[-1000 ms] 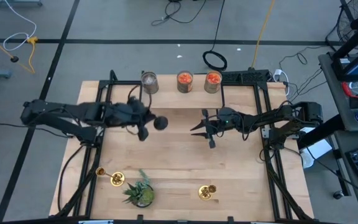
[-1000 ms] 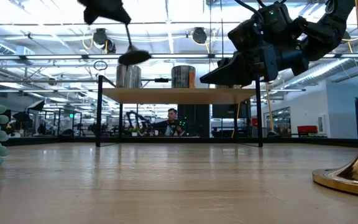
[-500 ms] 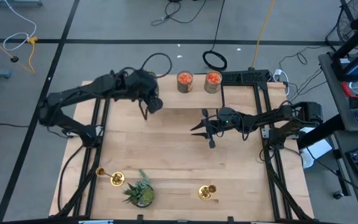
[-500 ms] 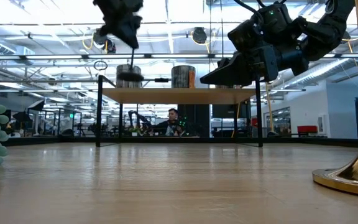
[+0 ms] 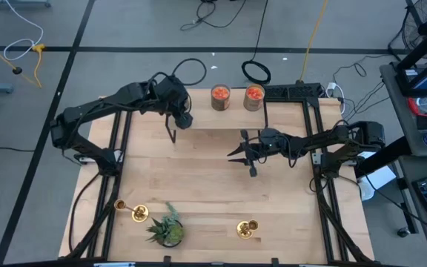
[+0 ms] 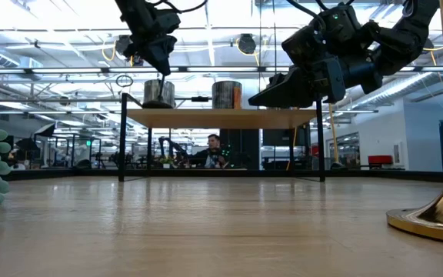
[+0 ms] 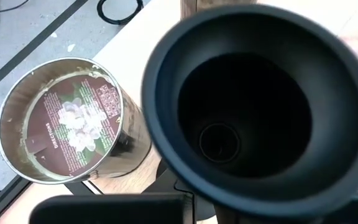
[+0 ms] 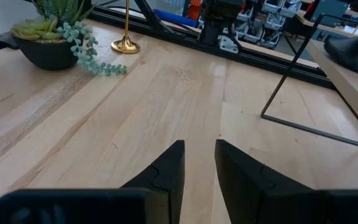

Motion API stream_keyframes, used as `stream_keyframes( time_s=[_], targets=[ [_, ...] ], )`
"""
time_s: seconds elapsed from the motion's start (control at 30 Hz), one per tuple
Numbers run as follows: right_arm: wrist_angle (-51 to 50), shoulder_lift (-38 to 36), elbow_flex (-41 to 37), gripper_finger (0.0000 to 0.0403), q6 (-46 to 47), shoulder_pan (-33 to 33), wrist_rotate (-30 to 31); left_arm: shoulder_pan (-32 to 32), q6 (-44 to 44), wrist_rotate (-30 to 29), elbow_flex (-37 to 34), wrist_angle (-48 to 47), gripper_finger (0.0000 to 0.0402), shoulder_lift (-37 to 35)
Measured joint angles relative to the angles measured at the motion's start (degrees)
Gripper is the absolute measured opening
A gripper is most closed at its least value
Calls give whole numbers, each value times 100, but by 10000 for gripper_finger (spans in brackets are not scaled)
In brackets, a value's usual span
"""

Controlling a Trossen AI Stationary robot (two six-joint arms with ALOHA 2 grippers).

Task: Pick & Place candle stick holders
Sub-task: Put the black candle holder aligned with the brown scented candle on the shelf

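Observation:
The matt black candle stick holder (image 7: 260, 106) is upright at the left end of the raised wooden shelf (image 5: 221, 119), beside a grey jar (image 7: 61, 118). My left gripper (image 5: 181, 117) is shut on it from above. In the low view its thin stem (image 6: 164, 73) runs down to a round base (image 6: 158, 104) at the shelf top. One gold holder (image 5: 136, 213) stands near the front left and another (image 5: 247, 230) stands at the front. My right gripper (image 8: 199, 165) hovers open over the table's middle, holding nothing. My left gripper holds the black holder at its upper end, below the cup's rim (image 7: 166, 155). The wide cup hides the fingers and where they touch. It comes slanting down from the table's left. The holder stands upright under it, base at the shelf top; whether it rests there I cannot tell.
Two orange-filled jars (image 5: 220, 97) (image 5: 253, 96) stand on the shelf to the right of the holder. A small green potted plant (image 5: 167, 230) sits near the front edge between the gold holders. Black frame rails (image 5: 121, 148) run along both sides of the table.
My left gripper has carried the black holder from over the middle of the table toward the far edge, to the shelf's left end. It has tipped further downward on the way. The holder's base has come down to the shelf top in front of the grey jar.

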Motion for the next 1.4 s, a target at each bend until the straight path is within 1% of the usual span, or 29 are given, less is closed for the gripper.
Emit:
stream_keyframes(
  time_s=[0.1, 0.3, 0.6, 0.7, 1.0, 1.23, 1.4],
  targets=[
    [-1, 0, 0, 84, 3, 0, 0, 0, 4, -1, 0, 7, 37, -2],
    [1, 0, 0, 84, 3, 0, 0, 0, 350, -17, 0, 61, 63, -2],
    [1, 0, 0, 84, 3, 0, 0, 0, 345, -75, 0, 63, 96, -2],
    [1, 0, 0, 84, 3, 0, -2, 0, 346, -171, 0, 62, 114, -2],
    [1, 0, 0, 84, 3, 0, -2, -101, 446, -170, 0, 63, 164, -9],
    [2, 0, 0, 84, 3, 0, 0, -235, 450, -175, 0, 66, 186, -13],
    [3, 0, -2, 84, 3, 0, -2, -291, 450, -173, -5, 44, 189, -67]
  ],
)
